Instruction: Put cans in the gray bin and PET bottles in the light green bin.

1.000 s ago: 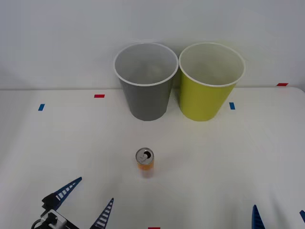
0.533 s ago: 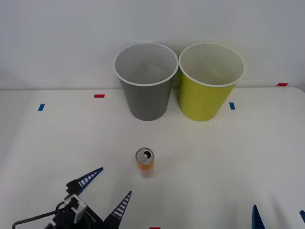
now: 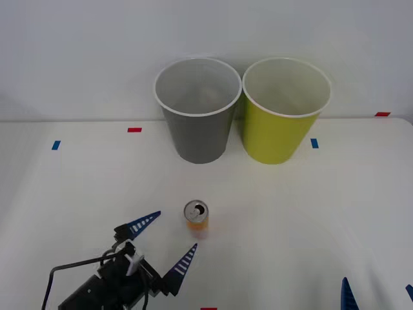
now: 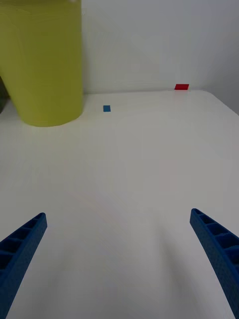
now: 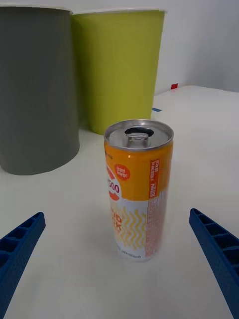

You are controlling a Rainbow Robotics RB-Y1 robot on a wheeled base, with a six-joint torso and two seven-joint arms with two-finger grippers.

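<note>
Orange can [image 5: 138, 189] reading "500", upright, left end effector [image 3: 166, 243] open beside it

Left hand [image 3: 168, 242] with blue ribbed fingers spread beside small orange can [image 3: 195, 219] on white counter [image 3: 310, 213]; gray plastic bin [image 3: 197, 108], yellow-green plastic bin [image 3: 284, 110] behind.

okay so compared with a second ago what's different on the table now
The left gripper has moved forward and toward the can, its open fingers now close beside it with nothing grasped. The can stands upright in the same spot, and the gray bin and light green bin have not shifted. The right gripper stays parked at the near right edge, open.
</note>
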